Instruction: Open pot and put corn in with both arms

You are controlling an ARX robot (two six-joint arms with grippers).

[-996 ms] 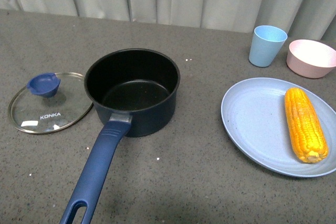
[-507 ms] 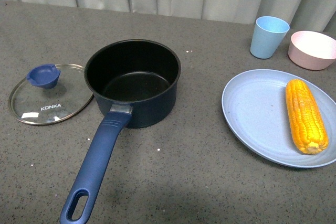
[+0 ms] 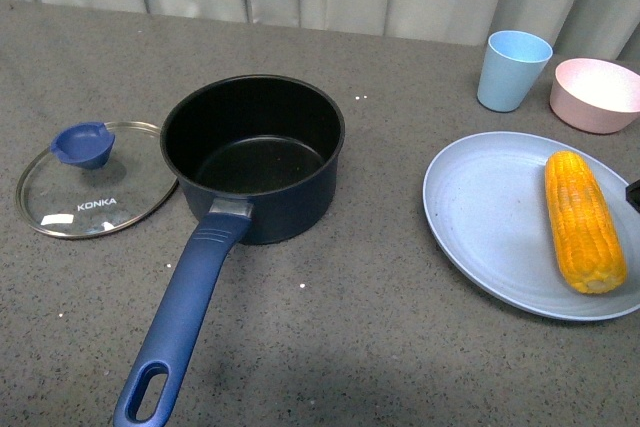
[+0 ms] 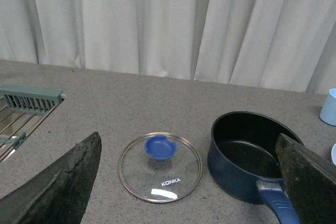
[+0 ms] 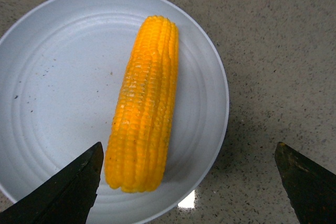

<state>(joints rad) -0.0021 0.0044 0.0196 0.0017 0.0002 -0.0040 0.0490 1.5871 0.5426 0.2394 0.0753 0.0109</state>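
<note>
Front view: the pot (image 3: 252,152) stands open on the grey countertop (image 3: 380,347), left of centre, its black inside bare. Its blue handle (image 3: 185,317) runs out toward 7 o'clock. A glass lid (image 3: 80,197) marked KONKA lies flat at the pot's 9 o'clock, its rim just beside the pot wall and its blue knob (image 3: 83,144) on top. At the pot's 3 o'clock, well apart, sits a pale blue plate (image 3: 480,217). The corn (image 3: 583,222) lies on the plate's 3 o'clock side, lengthwise from 12 to 6. A light blue cup (image 3: 512,70) and a pink bowl (image 3: 597,95) stand at the plate's 12 and 1 o'clock. A dark sliver shows at the right edge, too little to identify.

Left wrist view: the left gripper (image 4: 188,145) hangs above the counter with its fingers (image 4: 58,187) spread wide and nothing between them. Lid (image 4: 160,169) and pot (image 4: 247,156) lie side by side below, and a sink rack (image 4: 31,98) is set into the counter beyond the lid.

Right wrist view: the right gripper (image 5: 188,150) hovers over the plate (image 5: 52,93), its fingers (image 5: 315,182) spread wide and gripping nothing. The corn (image 5: 144,114) lies untouched on the plate, close to one finger.
</note>
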